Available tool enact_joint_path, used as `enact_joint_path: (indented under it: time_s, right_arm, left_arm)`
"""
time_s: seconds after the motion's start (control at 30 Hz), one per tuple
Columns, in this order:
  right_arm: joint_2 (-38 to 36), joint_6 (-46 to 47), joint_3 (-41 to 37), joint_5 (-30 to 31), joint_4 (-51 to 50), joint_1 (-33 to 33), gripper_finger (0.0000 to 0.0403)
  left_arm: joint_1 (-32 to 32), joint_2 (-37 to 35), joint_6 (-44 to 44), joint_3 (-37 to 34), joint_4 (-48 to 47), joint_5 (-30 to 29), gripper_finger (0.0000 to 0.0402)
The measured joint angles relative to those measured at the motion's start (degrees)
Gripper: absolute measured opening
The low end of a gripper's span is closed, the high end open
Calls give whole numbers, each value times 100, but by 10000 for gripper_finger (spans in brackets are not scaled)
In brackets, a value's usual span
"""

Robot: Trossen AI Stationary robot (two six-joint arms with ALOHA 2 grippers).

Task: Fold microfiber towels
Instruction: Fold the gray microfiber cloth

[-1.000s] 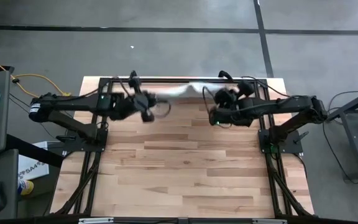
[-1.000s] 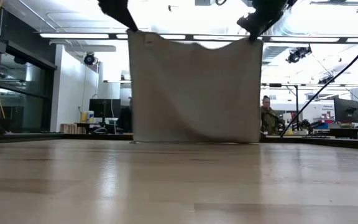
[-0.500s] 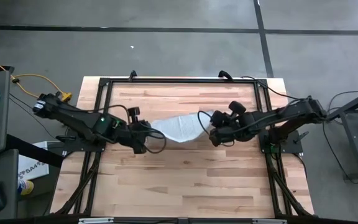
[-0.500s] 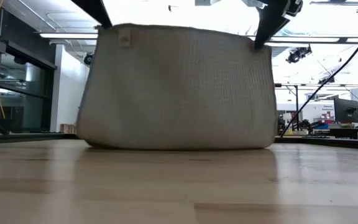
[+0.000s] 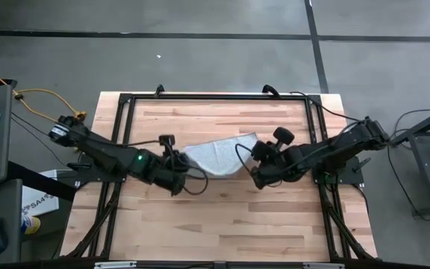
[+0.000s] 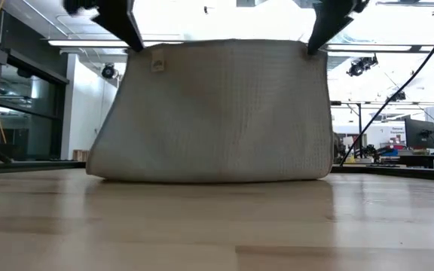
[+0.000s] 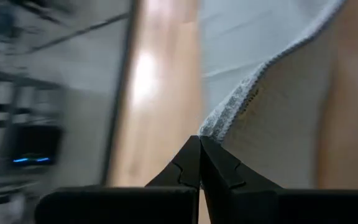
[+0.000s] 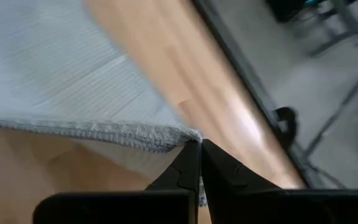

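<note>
Towel hung between two claws
Left claw [image 7: 199, 138] and right claw [image 8: 200, 143] each pinch a top corner of the microfiber towel [image 6: 217, 113]; it looks light and limp, best held by its corners.

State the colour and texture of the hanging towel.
Pale grey-blue microfiber towel with a fine ribbed grid texture; the right wrist view shows it best.

My wooden desk [image 5: 222, 217] stands on a grey floor [image 5: 200, 60] crossed by dark lines. Beyond it I see bright ceiling lights [image 6: 89, 43], a white wall [image 6: 89, 113], dark glass [image 6: 6, 113] and monitors [image 6: 419, 134] farther back.
</note>
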Motion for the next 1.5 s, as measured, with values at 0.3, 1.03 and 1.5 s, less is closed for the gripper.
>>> enact_joint_path:
  time_s: [0.3,1.03,1.5]
  right_arm:
    - [0,-1220,0,1601,436,-1441,3]
    - [-175,-2218,2,-278,1788,-1546,3]
    - [-92,-1060,0,-1838,1116,-394,3]
  left_arm:
    - [1988,-7,2133,0,776,-1145,0]
    - [942,-621,1875,2,1259,239,0]
    - [132,-282,-349,-593,381,1333,0]
